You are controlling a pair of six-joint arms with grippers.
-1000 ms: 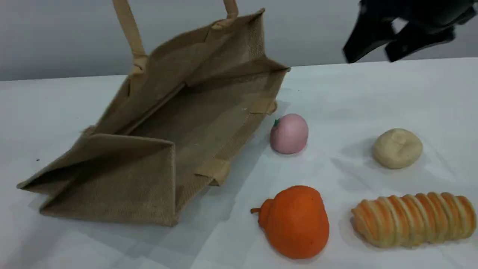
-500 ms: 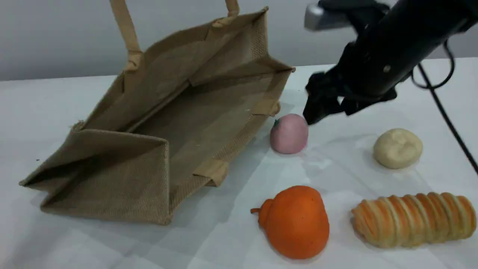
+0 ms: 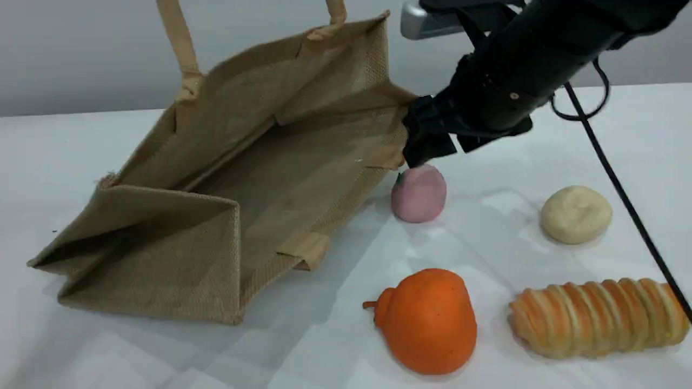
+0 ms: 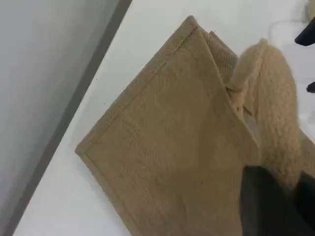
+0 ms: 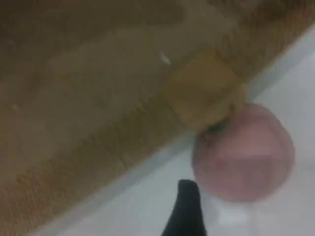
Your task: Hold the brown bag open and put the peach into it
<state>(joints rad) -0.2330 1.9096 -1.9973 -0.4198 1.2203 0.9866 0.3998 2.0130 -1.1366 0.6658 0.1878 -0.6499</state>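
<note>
1. White counter (image 3: pixel 540 140) against a grey wall; I see the brown bag (image 3: pixel 227 178) lying on its side, mouth toward three o'clock, and the peach (image 3: pixel 419 193) sits on the counter just outside that mouth.
2. My left hand (image 4: pixel 275 206) is clamped on the bag's handle (image 3: pixel 181 48), holding the top wall up. If that strap slips, I expect the mouth to sag shut.
3. My right hand (image 3: pixel 427 148) hangs just above the peach, fingers spread, holding nothing. Coming down off-centre could roll the peach away.
4. The bag's rim is close at nine o'clock; a finger might snag it.
</note>
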